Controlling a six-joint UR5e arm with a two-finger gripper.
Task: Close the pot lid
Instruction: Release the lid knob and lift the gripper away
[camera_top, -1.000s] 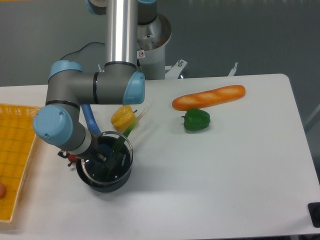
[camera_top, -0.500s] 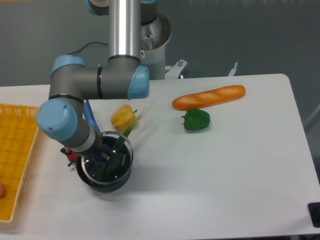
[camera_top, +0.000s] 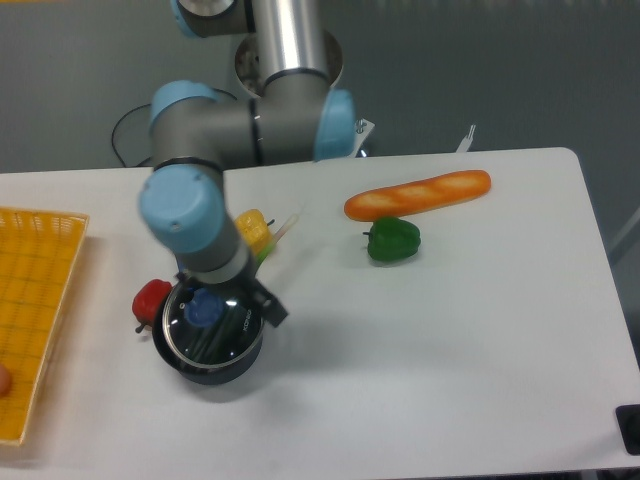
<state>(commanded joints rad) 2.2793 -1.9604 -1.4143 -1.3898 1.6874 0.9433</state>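
The round clear glass pot lid with its blue knob (camera_top: 207, 318) sits on the small black saucepan (camera_top: 213, 362) near the white desk's (camera_top: 450, 350) front left. The claw (camera_top: 262, 304) hangs beside the rim (fingers hidden; cannot tell their state). A sideways drift could knock the lid further askew.

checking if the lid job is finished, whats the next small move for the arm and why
Probably a short straight lift of the end effector up and away. The pot lid rests askew on the pot, propped on the green onion, its blue knob uncovered, so nothing seems left to place. Whether the end effector is open cannot be told, and the red pepper and yellow pepper sit close, so sideways moves risk bumping them.
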